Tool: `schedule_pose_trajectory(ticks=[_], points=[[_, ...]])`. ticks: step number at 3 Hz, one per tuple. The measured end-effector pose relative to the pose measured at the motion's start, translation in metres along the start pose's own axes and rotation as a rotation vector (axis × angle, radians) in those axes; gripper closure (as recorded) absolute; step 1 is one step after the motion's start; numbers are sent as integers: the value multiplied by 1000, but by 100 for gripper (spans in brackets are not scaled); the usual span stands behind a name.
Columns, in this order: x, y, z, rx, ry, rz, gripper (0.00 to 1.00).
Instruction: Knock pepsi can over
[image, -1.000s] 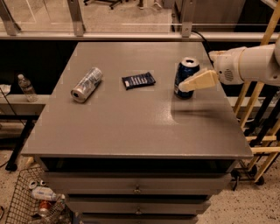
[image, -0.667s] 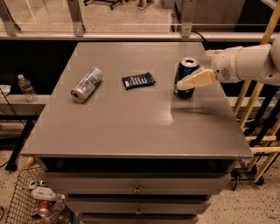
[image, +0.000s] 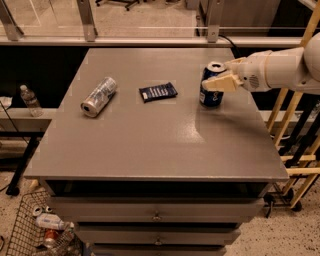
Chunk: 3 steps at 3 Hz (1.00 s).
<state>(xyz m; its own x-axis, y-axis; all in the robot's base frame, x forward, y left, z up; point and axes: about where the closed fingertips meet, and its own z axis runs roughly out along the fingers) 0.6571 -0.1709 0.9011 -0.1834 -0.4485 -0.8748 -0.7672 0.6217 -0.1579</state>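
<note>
The pepsi can (image: 210, 95), dark blue with a silver top rim, stands on the right part of the grey table (image: 150, 145). My gripper (image: 216, 83) comes in from the right on a white arm and its cream fingers lie across the can's upper right side, touching it. A slimmer silver-white can (image: 98, 96) lies on its side at the left. A flat dark snack wrapper (image: 158, 92) lies near the middle.
A wooden rack (image: 295, 140) stands right of the table. Drawers (image: 156, 215) sit under the tabletop. A wire basket (image: 37, 232) with bottles is on the floor at the lower left. A water bottle (image: 30, 100) stands on a ledge at the left.
My gripper has moved a little sideways at the can. The can still stands.
</note>
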Motion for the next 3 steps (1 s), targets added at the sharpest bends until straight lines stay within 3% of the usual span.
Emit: schedule_pose_trajectory(ticks=[1,2,3], points=[[-6,0,-2,-3,1,-13,73],[-20,2,-13,-16,37,-103,95],[-36,7,-27,-66,131,-278,100]])
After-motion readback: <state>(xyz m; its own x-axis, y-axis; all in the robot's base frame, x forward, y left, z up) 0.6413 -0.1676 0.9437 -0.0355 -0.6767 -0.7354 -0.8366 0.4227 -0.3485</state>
